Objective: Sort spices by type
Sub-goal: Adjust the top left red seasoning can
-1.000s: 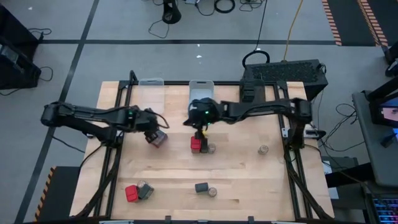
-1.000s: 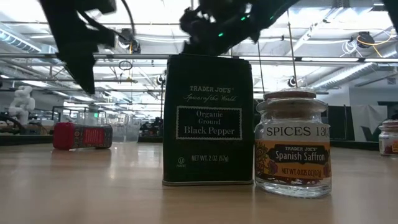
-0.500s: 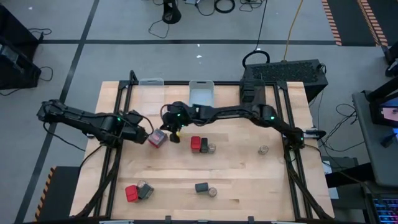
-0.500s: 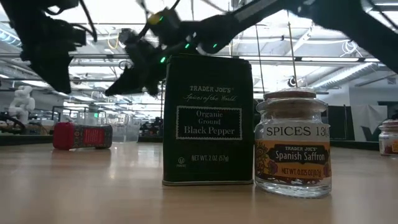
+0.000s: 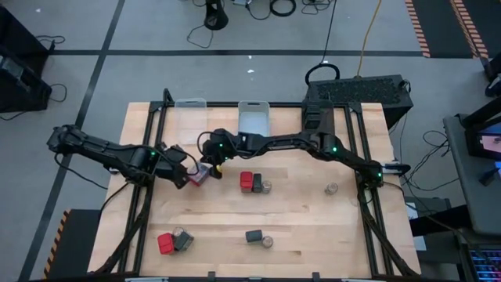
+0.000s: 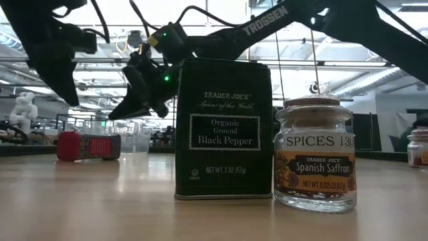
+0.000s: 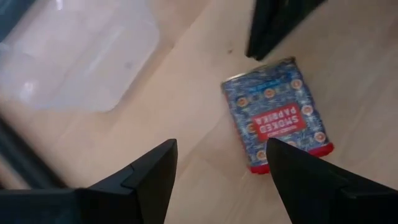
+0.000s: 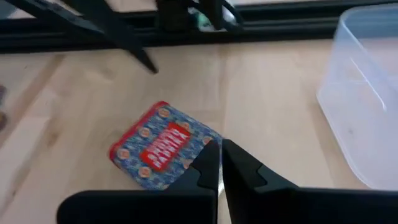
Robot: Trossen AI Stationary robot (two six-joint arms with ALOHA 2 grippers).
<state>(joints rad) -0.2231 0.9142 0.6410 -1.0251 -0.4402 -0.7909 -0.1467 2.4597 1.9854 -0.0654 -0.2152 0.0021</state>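
Observation:
A red and blue smoked paprika tin [image 7: 277, 115] lies flat on the table, left of centre [image 5: 200, 174]. My left gripper [image 7: 221, 146] is open and hovers just left of it [image 5: 185, 173], touching nothing. My right gripper [image 8: 219, 144] is shut and reaches across from the right, pointing down at the tin's far corner [image 5: 211, 162]. A red tin [image 5: 246, 181], a dark pepper tin [image 5: 257, 184] and a jar [image 5: 267, 186] stand together at the centre. My right gripper's shut fingertips [image 8: 211, 152] come slanting down from the far right onto the paprika tin's corner [image 8: 202, 140]. Whether they touch it, I cannot tell. The tin lies flat on the table.
Two clear bins sit at the far edge [image 5: 190, 103] [image 5: 254, 119]. A lone jar [image 5: 331, 188] stands to the right. Near the front edge are a red tin [image 5: 165, 244], a grey tin [image 5: 182, 239], a dark tin [image 5: 253, 236] and a jar [image 5: 268, 242].
My right gripper has swung from above the centre group toward the table's left and come down beside the paprika tin. My left gripper has drawn back a little toward the left edge, away from the tin, which stays flat on the table.

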